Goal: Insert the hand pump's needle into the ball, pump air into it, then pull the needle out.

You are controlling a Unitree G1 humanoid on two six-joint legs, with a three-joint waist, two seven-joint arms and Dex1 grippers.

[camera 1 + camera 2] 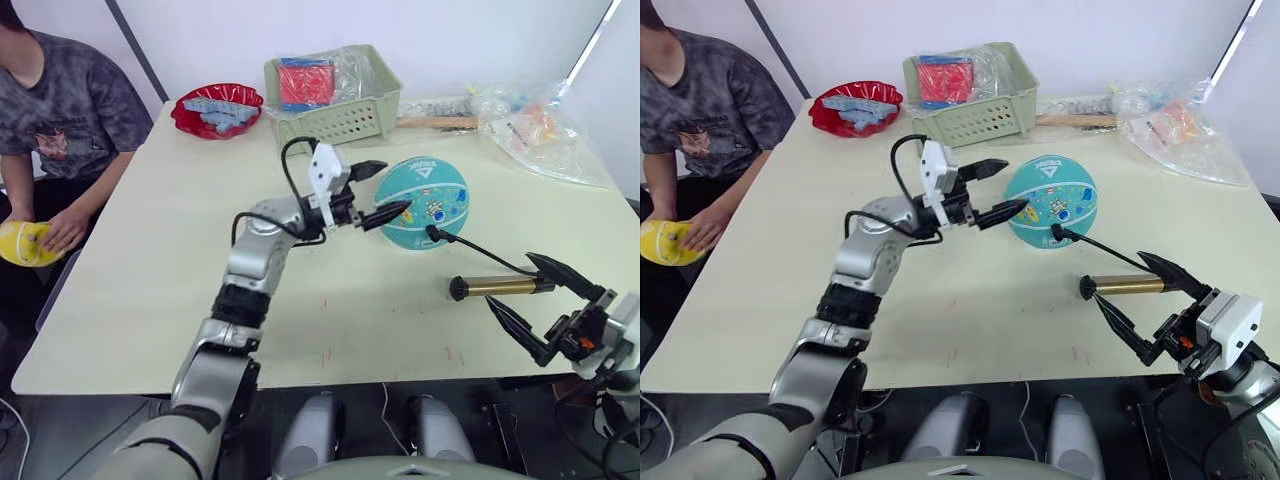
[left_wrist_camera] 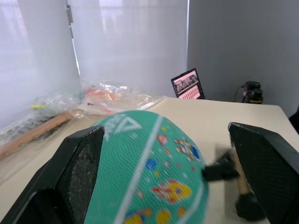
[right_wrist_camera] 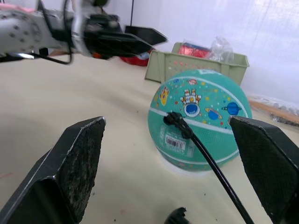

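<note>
The ball (image 1: 422, 202) sits on the pale counter (image 1: 150, 280), toward the far side and in front of the green basket (image 1: 335, 95). The black fitting that carries the needle (image 3: 174, 119) is pressed against the ball's near face, and the thin black hose (image 1: 480, 252) runs from it toward the hand pump (image 1: 498, 287). The pin itself is too small to make out, so it is probably seated in the ball, though that cannot be confirmed. The pump lies flat on the counter, nearer the robot than the ball and apart from it.

The left gripper (image 1: 383, 192) reaches in from the ball's left side with its jaws spread wide and holding nothing. The lower finger's tip reaches past the ball's left edge in view, and the upper finger is raised beside it. In the left wrist view the ball lies between the two fingers, closer to one than the other, with neither closed on it.

The right gripper (image 1: 535, 297) hovers near the counter's near right edge, jaws wide apart and empty. The pump's right end lies just beside the tip of its upper finger, and the lower finger points below the tube. From the right wrist view the ball and hose fitting stand ahead, framed between the two fingers but well beyond them.

A red bowl (image 1: 217, 108) lies left of the basket, and a plastic bag (image 1: 540, 135) lies at the far right. A person (image 1: 50, 110) sits at the left, one hand on a yellow ball (image 1: 22, 243).
</note>
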